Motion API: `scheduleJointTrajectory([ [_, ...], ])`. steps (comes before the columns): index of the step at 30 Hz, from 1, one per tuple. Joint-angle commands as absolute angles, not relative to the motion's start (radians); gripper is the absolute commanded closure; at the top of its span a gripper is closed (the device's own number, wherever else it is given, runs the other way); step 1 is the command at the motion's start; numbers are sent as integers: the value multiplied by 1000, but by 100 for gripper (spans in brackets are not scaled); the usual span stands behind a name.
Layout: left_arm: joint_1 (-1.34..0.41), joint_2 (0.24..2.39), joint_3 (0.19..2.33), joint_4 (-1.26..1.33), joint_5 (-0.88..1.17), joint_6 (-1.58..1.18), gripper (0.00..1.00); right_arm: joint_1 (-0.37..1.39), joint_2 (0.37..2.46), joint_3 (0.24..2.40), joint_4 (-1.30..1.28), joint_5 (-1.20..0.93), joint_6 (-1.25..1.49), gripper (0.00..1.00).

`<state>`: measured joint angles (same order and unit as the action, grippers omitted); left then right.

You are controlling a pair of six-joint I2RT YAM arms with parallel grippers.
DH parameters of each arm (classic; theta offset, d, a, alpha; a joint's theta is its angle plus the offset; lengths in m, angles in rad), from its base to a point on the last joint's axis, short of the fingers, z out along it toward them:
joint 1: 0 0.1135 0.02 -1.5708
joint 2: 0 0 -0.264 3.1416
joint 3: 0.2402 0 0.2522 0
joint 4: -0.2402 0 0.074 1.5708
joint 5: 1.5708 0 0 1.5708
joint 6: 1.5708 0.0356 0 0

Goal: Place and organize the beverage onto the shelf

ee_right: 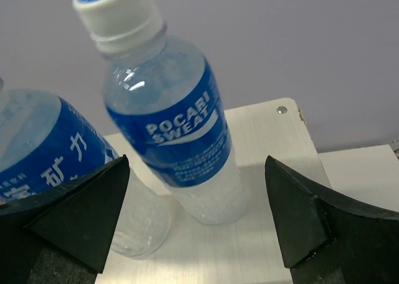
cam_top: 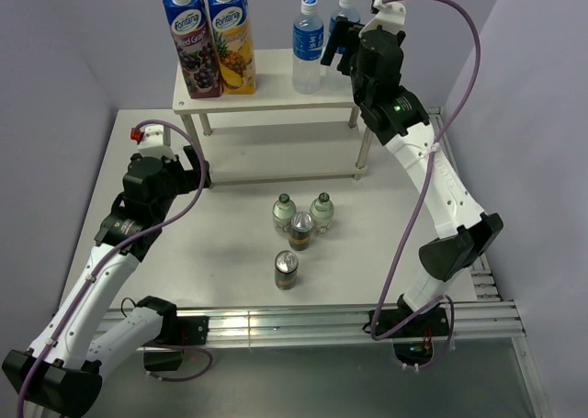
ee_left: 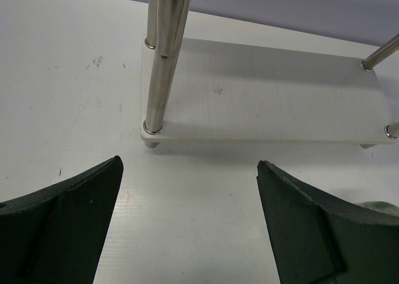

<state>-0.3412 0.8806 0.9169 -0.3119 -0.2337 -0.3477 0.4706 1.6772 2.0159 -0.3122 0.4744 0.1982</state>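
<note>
White worktop, shelf along its far edge. The right gripper, jaws wide, frames a water bottle on the top board's right end; a skewed move could tip it into its neighbour. Left gripper gapes empty; four drinks wait mid-worktop.

Far centre: cream-white two-tier shelf on the white table.
Top tier, left: two tall blue juice cartons, side by side.
Top tier, right: two clear blue-labelled water bottles, one nearer, one behind-right.
Table before shelf: two short clear dark-capped bottles, side by side.
Nearer: dark silver-topped can just before and between them; second can nearer still.
</note>
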Motion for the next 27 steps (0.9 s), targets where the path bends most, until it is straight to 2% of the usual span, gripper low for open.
scheduleJointTrajectory([
  [1, -342, 871, 934, -276, -241, -324, 5, 465, 1605, 1965, -261, 477, 219, 4],
  [6, -342, 876, 934, -276, -245, -324, 5, 469, 1491, 1830, -238, 468, 253, 4],
  [9, -342, 874, 934, -276, -247, -322, 5, 495, 1382, 1671, -226, 520, 264, 4],
  [13, -342, 880, 934, -270, -245, -316, 5, 610, 1200, 1446, -195, 647, 268, 4],
  [17, -368, 905, 937, -265, -256, -299, 4, 855, 1004, 1183, -205, 729, 342, 4],
  [20, -480, 940, 942, -282, -297, -295, 1, 996, 945, 1013, -288, 775, 451, 5],
  [23, -563, 992, 956, -324, -340, -296, 1, 1067, 907, 887, -371, 796, 575, 5],
  [27, -767, 1068, 992, -403, -454, -356, 1, 1146, 839, 696, -407, 775, 705, 5],
])
